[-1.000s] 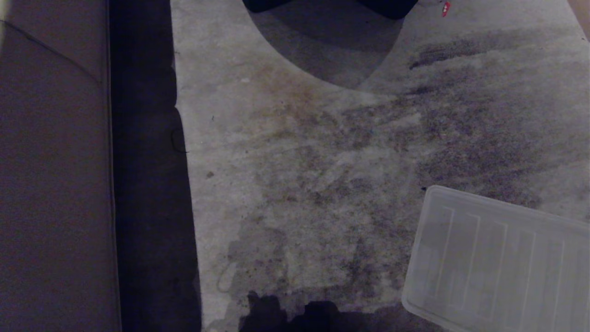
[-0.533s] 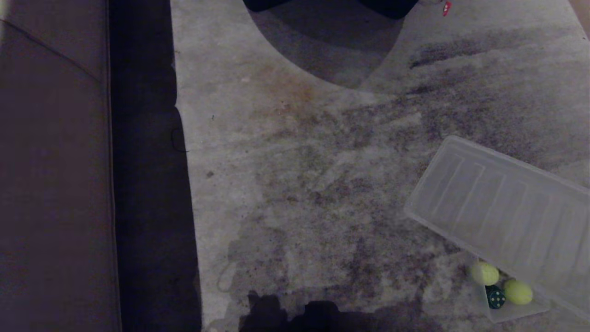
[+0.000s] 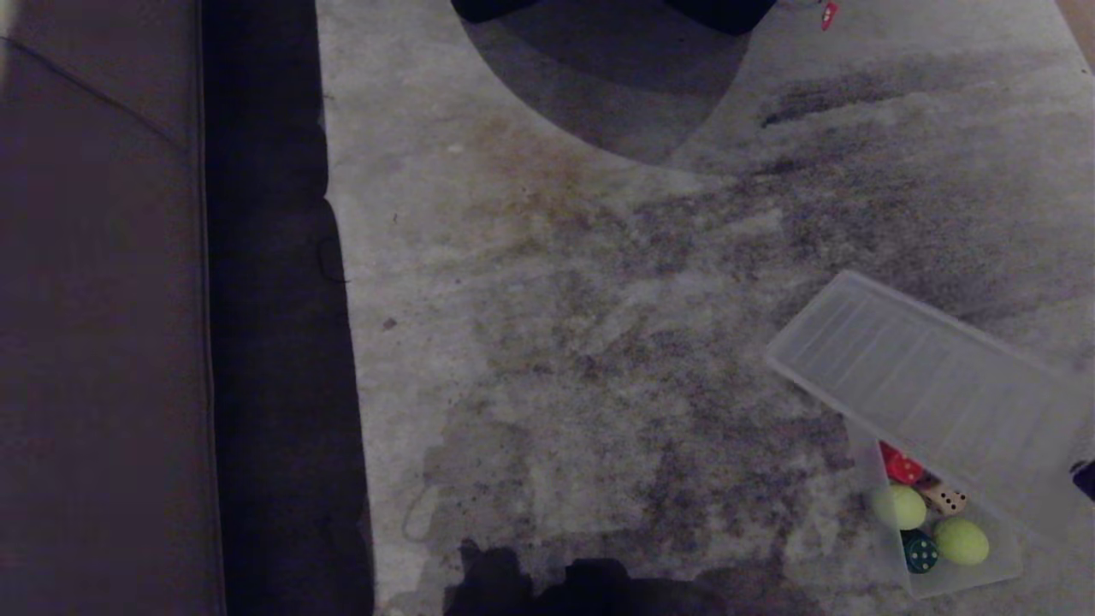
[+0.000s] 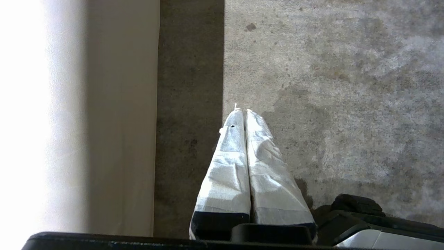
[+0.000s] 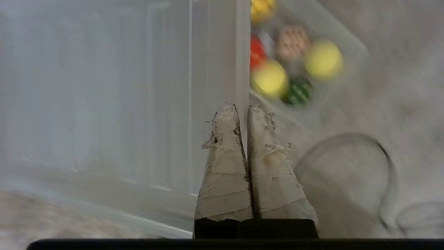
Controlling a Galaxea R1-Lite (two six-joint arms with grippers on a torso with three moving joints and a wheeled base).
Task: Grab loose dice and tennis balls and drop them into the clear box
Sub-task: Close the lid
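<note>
right gripper point(image 5: 244, 109): i'm seeing it pinching the lid point(image 3: 932, 385) edge, tilted over the box point(image 3: 967, 577).
left gripper point(image 4: 241, 113): i'm keeping it closed, empty, over the floor.
contents: balls point(image 3: 900, 506) and dice point(image 3: 903, 467) are lying inside.
risk: i'm judging the thin pinch could be slipping, dropping the lid onto them.

The pale grey carpet point(image 3: 599, 325) is a matt, short-pile cloth, rough and mottled with darker stains, and the flat ribbed lid point(image 3: 932, 393) above it is frosted, translucent plastic with a smooth, faintly glossy face. The rectangular clear box point(image 3: 967, 573) under the lid is the same smooth see-through plastic; the two yellow-green tennis balls point(image 3: 900, 506) inside look fuzzy and matt, while the red, cream and dark green dotted dice point(image 3: 921, 552) look hard and smooth. The fingers of the left gripper point(image 4: 241, 111) and of the right gripper point(image 5: 242, 108) are wrapped in white matt tape, creased on the left and frayed and grubby on the right.
</note>
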